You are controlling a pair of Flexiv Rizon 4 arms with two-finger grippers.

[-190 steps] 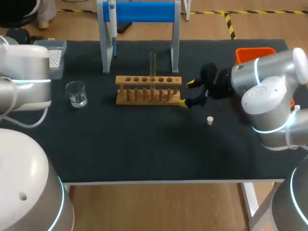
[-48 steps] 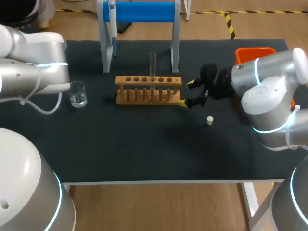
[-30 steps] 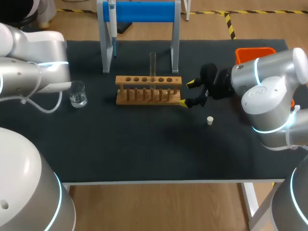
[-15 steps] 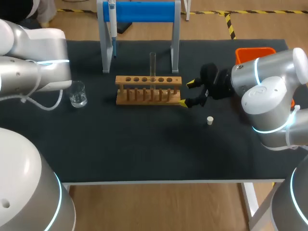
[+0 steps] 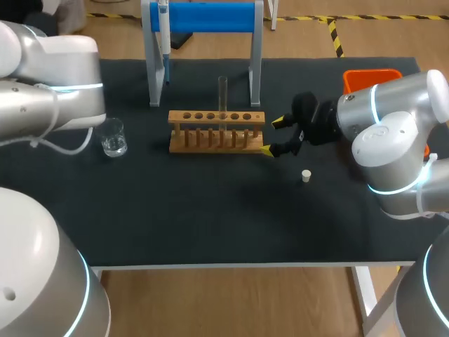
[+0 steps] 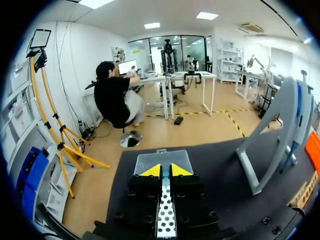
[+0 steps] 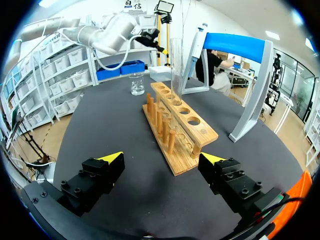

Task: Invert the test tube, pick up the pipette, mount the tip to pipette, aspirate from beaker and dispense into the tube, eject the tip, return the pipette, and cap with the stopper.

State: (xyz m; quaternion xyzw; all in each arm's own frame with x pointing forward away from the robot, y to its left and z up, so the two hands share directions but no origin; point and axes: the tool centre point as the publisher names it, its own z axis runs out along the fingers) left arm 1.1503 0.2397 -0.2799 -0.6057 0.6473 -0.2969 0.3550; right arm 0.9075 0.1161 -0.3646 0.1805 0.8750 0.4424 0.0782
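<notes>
Head view: the right hand (image 5: 272, 135) stands at one end of the wooden test tube rack (image 5: 216, 130), fingers spread wide and gripping nothing. The test tube (image 5: 222, 95) stands upright in a rack hole, ahead of this hand and apart from it. It is clear glass and uncapped. The white stopper (image 5: 306, 175) lies on the bench (image 5: 210, 210), beside and slightly behind the hand.

Left wrist view: the left hand (image 6: 163, 171) has its fingers drawn close together with something thin between them. A tip box (image 6: 164, 161) sits directly ahead of it. The pipette (image 5: 163, 28) hangs on the blue stand (image 5: 203, 17). The beaker (image 5: 111, 136) sits beside the left arm (image 5: 49, 77).
</notes>
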